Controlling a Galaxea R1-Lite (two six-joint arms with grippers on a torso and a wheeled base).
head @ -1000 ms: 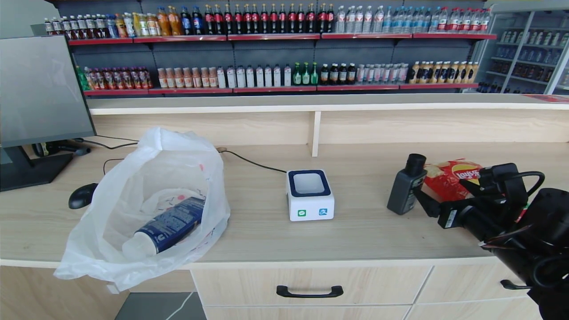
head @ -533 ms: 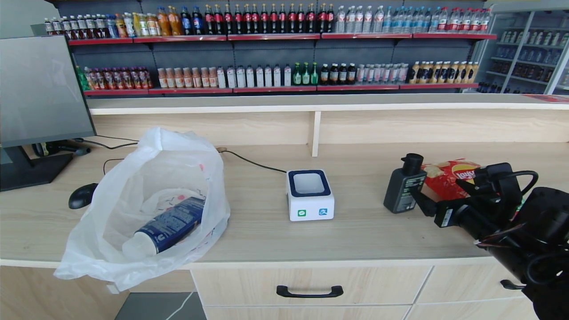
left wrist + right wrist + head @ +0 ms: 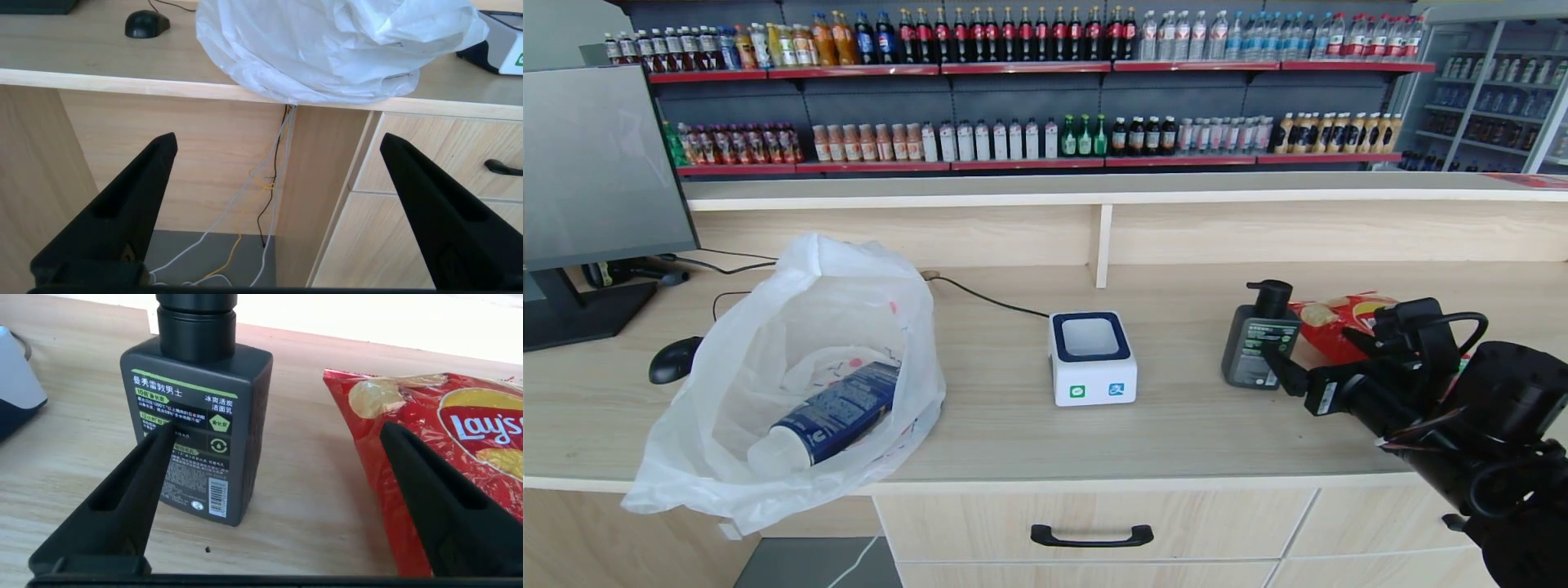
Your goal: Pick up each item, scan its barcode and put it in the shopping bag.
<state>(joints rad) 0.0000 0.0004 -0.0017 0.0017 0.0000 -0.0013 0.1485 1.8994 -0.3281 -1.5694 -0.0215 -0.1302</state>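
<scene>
A dark grey pump bottle stands upright on the counter's right side, its label and barcode facing my right wrist camera. A red chips bag lies just behind and right of it. My right gripper is open at counter level; one finger is beside the bottle's front and the other is near the chips. The white scanner sits mid-counter. The translucent shopping bag on the left holds a blue-labelled bottle. My left gripper hangs open in front of the counter edge and the shopping bag.
A monitor and a black mouse occupy the counter's far left. A cable runs from the scanner to the back. Beyond the counter's raised back ledge are drink shelves. Drawers with a black handle sit below the front edge.
My right arm has moved left toward the scanner. The grey bottle has shifted left with it and turned its label to the front. The left side is unchanged.
</scene>
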